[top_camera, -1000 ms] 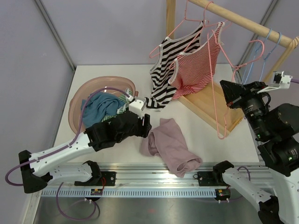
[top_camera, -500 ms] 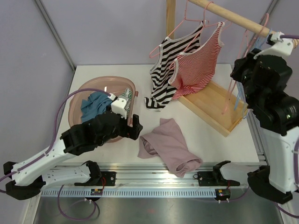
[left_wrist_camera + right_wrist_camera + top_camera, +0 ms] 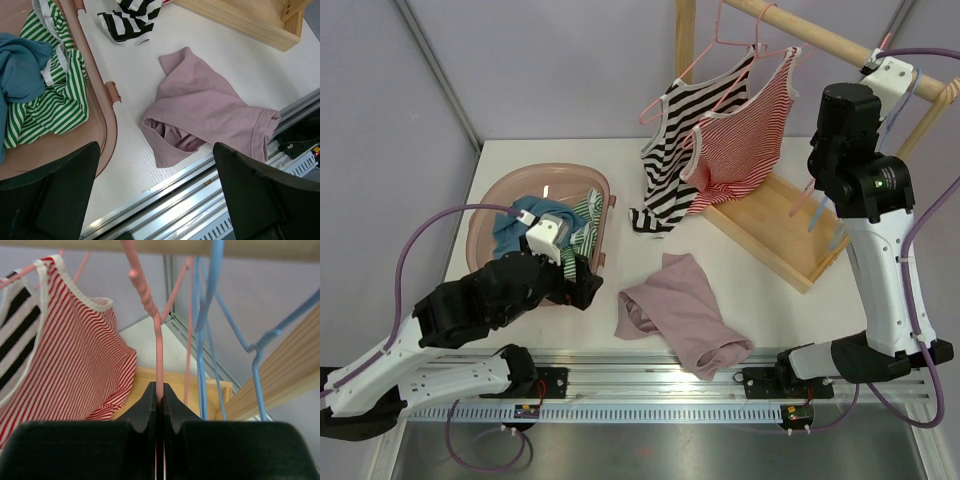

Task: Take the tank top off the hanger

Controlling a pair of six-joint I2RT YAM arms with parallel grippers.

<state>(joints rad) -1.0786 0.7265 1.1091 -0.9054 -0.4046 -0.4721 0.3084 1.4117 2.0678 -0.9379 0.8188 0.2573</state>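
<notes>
We judge removal done: pink tank top on counter, left fingers released, right fingers clenching the bare pink hanger; next, seat it on the rail.

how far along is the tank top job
Done: one pink top lies on the table, off any hanger, left gripper open near it. In hand: right gripper shut on a pink hanger at the rail. Left: the red striped top and black striped top still hang on theirs.
</notes>
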